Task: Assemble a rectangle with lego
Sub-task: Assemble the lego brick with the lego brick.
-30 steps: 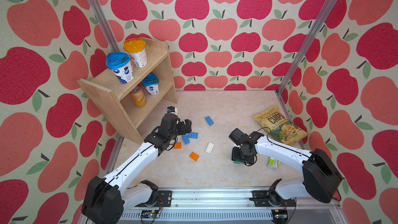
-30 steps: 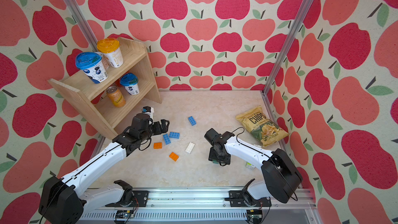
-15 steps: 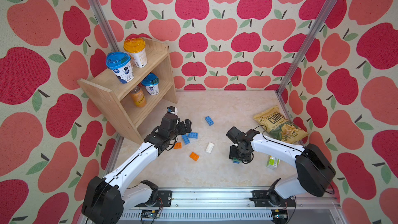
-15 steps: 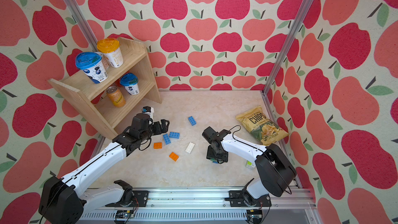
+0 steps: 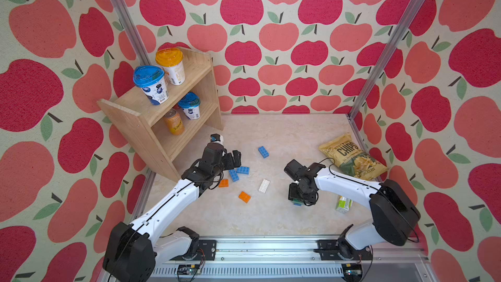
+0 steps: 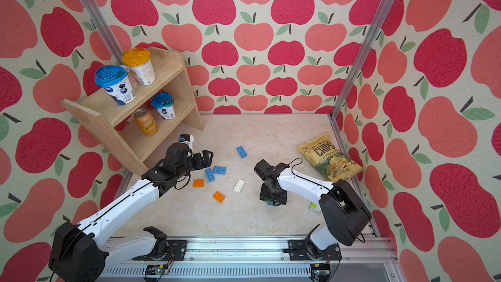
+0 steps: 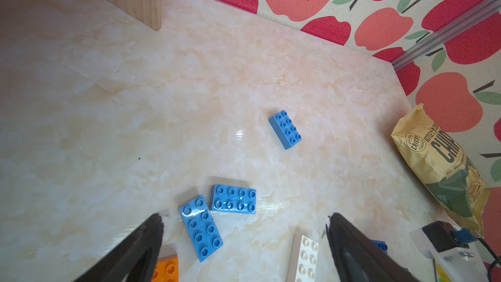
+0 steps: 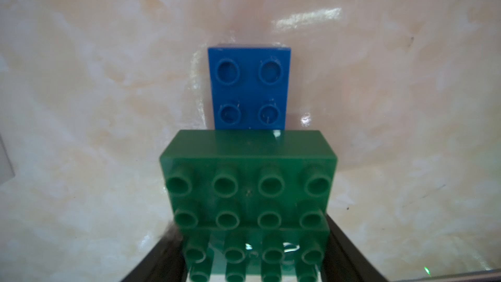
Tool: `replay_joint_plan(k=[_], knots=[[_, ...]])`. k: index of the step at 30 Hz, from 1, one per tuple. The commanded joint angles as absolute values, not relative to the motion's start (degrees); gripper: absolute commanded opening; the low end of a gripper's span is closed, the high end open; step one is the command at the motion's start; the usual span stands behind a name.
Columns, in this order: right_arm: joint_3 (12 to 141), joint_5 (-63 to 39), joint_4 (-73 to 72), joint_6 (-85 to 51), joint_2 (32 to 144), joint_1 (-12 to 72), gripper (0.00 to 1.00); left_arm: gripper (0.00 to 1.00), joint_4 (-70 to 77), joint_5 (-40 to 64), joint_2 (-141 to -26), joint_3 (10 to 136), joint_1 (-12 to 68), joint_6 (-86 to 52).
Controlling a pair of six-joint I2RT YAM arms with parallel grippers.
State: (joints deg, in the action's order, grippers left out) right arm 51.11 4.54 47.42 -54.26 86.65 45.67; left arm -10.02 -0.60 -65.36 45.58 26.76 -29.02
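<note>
The right gripper [image 5: 300,198] points straight down at the table [image 5: 271,221], not far from the chips bag [image 5: 352,158]. In the right wrist view its two black fingers [image 8: 162,261] press against the two ends of the green bricks [image 8: 248,185], so this gripper is clamped on them. Two layers of green studs show there, one directly against the other, and I cannot tell how they are joined. Just beyond the green edge a dark blue brick [image 8: 249,88] with four studs lies flat on the table. Whether it touches the green ones I cannot tell.

The left gripper [image 5: 233,158] is near the foot of the wooden shelf [image 5: 151,120]. In the left wrist view its fingers [image 7: 135,250] stand wide apart and hold nothing. Just beside it lie two blue bricks [image 5: 234,176], studs up, which meet at one corner. A single blue brick [image 5: 263,152] lies alone, further toward the back wall. Between the two arms there are a white brick [image 5: 264,186] and two orange bricks [image 5: 244,196], all apart from each other. A small green and white carton [image 5: 343,204] stands beside the right arm
</note>
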Motion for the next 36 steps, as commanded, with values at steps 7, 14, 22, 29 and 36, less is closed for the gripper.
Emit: replay_joint_plan(k=[7, 14, 22, 29, 36], knots=[[50.0, 6.2, 49.3, -56.3, 91.0, 45.4, 0.44, 0.97, -10.2, -1.4, -65.1, 45.4, 26.5, -28.9], [49.0, 4.2, 46.7, -56.0, 93.6, 45.4, 0.42, 0.97, -10.3, -1.5, -65.0, 45.4, 26.5, -28.8], [46.6, 2.0, 43.9, -56.7, 95.2, 45.1, 0.43, 0.97, -10.4, -1.4, -64.9, 45.3, 26.5, -28.9], [44.7, 0.9, 43.2, -56.1, 97.9, 44.6, 0.41, 0.97, -10.3, -1.1, -65.0, 45.4, 26.5, -28.9], [45.9, 2.2, 44.0, -54.9, 97.5, 44.5, 0.41, 0.97, -10.2, -1.1, -65.4, 45.6, 26.5, -29.0]])
